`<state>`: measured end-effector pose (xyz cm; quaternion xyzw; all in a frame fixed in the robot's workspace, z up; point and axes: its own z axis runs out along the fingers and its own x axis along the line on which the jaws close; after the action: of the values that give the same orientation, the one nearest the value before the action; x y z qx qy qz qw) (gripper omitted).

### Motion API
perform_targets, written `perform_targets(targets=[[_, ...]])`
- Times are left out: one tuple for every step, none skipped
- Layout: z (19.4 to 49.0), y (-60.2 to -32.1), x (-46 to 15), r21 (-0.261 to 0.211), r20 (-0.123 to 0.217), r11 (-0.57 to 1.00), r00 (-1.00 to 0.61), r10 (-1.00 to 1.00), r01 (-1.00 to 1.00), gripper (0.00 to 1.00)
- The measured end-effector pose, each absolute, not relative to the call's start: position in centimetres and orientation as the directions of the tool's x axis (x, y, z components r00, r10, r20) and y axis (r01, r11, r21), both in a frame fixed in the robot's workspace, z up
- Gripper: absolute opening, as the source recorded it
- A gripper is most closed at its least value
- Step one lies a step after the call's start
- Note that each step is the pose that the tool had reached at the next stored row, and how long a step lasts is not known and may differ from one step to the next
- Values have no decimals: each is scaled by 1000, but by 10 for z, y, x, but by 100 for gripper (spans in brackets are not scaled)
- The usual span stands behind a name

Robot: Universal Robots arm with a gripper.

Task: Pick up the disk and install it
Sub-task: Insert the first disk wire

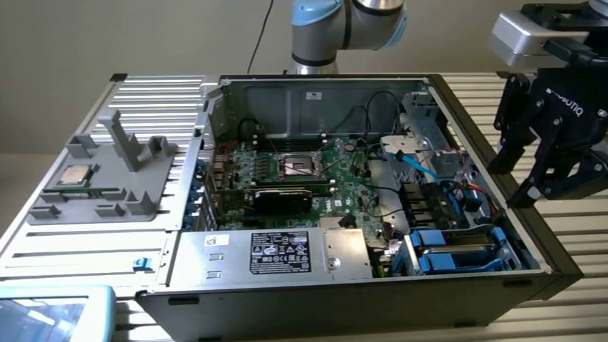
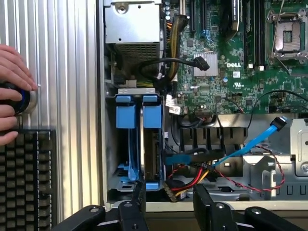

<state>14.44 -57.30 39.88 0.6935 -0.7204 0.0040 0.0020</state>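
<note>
- Gripper [image 1: 532, 178]: jaws spread wide with nothing held. It hangs over the case [image 1: 332, 303] wall, beside the bay [image 1: 406, 253].
- Disk [image 1: 463, 248]: stands on edge in the bay, blue bracket up, in the case corner nearest the gripper.
- In the wrist view the disk [image 2: 153, 144] is near the gripper [image 2: 169, 202] fingertips but not touching them.
- Two blue brackets sit side by side in the bay. Whether the second one carries a drive cannot be told.
- Step in hand, as judged: hovering beside the bay with no contact.
- Keep the jaws square to the disk's thin edge, so the pads would meet its flat faces rather than the bracket tabs.
- Hazard: the blue cable [image 2: 255, 139] and the red and yellow wires [image 2: 192, 179] lie just beside the bay. A skewed finger could snag them.
- A hand [image 2: 12, 72] rests on the table [image 2: 62, 96] outside the case. Keep arm motion clear of it.
</note>
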Motion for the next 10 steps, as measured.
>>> perform_targets(targets=[[398, -571, 145, -3, 8, 38, -38, -999, -999, 52], [397, -569, 145, -3, 9, 38, -38, -999, -999, 52], [396, -566, 146, -3, 8, 38, -38, -999, -999, 52], [394, -564, 146, -3, 8, 38, -38, -999, -999, 52], [392, -562, 146, -3, 8, 38, -38, -999, -999, 52], [390, -561, 146, -3, 8, 38, -38, -999, -999, 52], [389, -560, 146, -3, 8, 38, -38, -999, -999, 52], [387, -560, 147, -3, 8, 38, -38, -999, -999, 52], [385, -560, 147, -3, 8, 38, -38, -999, -999, 52], [383, -559, 147, -3, 8, 38, -38, -999, -999, 52]])
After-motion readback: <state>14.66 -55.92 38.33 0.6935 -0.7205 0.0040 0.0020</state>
